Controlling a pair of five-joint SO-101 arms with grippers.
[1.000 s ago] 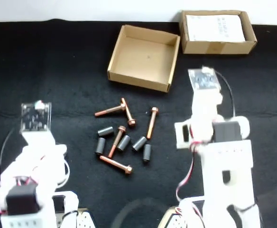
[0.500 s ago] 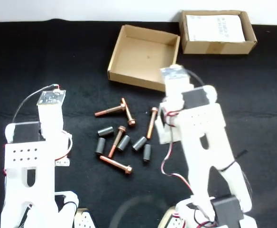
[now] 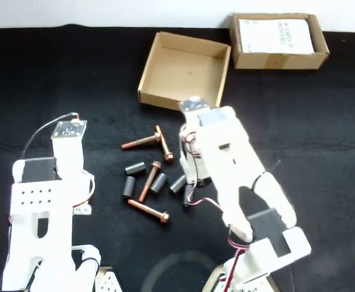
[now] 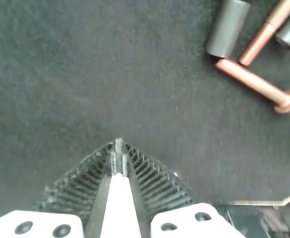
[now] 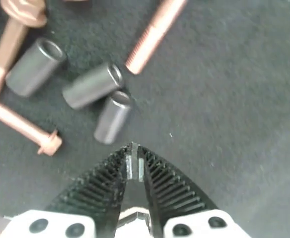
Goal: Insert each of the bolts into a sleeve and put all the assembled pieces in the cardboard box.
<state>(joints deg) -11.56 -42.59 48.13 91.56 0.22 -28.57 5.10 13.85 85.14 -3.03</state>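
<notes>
With right gripper (image 5: pixel 134 148) pressed together and empty, hung just beside a sleeve (image 5: pixel 112 117) among loose bolts (image 5: pixel 155 34) mid-tabletop, with cardboard box (image 3: pixel 177 102) empty toward the far edge. Held left gripper (image 4: pixel 118 146) likewise closed. Best done, probably, by spreading jaws first, then straddling the sleeve squarely.

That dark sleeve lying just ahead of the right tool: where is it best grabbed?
Likely across the middle of the sleeve, from straight above, one finger on each long side. It lies flat on its side. Another sleeve crowds its open end; the end nearer the right tool is freer.
</notes>
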